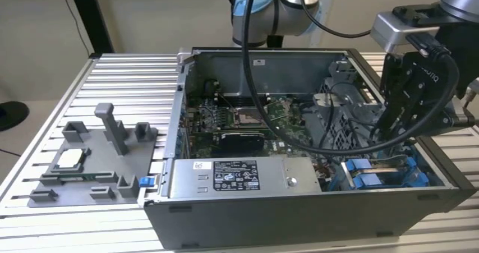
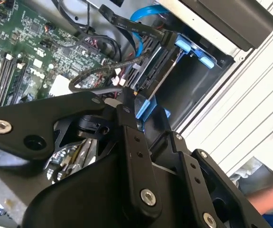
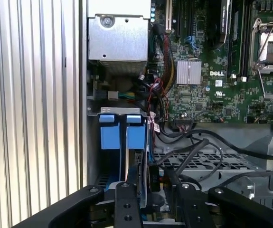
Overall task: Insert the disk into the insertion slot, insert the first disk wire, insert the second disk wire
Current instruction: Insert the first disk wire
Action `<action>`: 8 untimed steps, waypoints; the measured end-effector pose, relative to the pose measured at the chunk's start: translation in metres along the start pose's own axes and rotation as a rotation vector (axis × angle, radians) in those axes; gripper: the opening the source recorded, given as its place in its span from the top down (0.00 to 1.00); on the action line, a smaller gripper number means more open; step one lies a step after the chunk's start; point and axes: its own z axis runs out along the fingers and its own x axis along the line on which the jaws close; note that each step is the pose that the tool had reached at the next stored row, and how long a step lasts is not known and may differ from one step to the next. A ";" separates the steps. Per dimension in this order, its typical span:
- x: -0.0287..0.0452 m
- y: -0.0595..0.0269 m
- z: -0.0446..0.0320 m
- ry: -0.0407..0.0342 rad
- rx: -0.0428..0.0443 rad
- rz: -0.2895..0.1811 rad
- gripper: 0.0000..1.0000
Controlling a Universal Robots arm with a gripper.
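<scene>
The disk (image 3: 139, 164) stands on edge in the insertion slot (image 3: 92, 142) at the case's corner, its blue carrier tabs (image 3: 136, 130) showing. In the exterior view the slot (image 1: 378, 177) lies at the case's near right. My gripper (image 1: 385, 132) reaches down into the case over it. In both wrist views the black fingers (image 3: 126, 199) stand open at the disk's end. The second wrist view shows the gripper (image 2: 143, 111) against the blue carrier (image 2: 193, 50), with black wires (image 2: 98, 71) looping from the disk's edge.
A grey labelled power-supply box (image 1: 239, 177) sits along the case's near wall, with the motherboard (image 1: 239, 118) behind it. A perforated metal cage (image 3: 207, 161) lies beside the slot. A grey fixture (image 1: 90, 157) stands on the slatted table (image 1: 120, 73) at the exterior view's left.
</scene>
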 end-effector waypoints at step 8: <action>0.0048 0.0015 -0.0002 -0.0043 0.0021 -0.013 0.00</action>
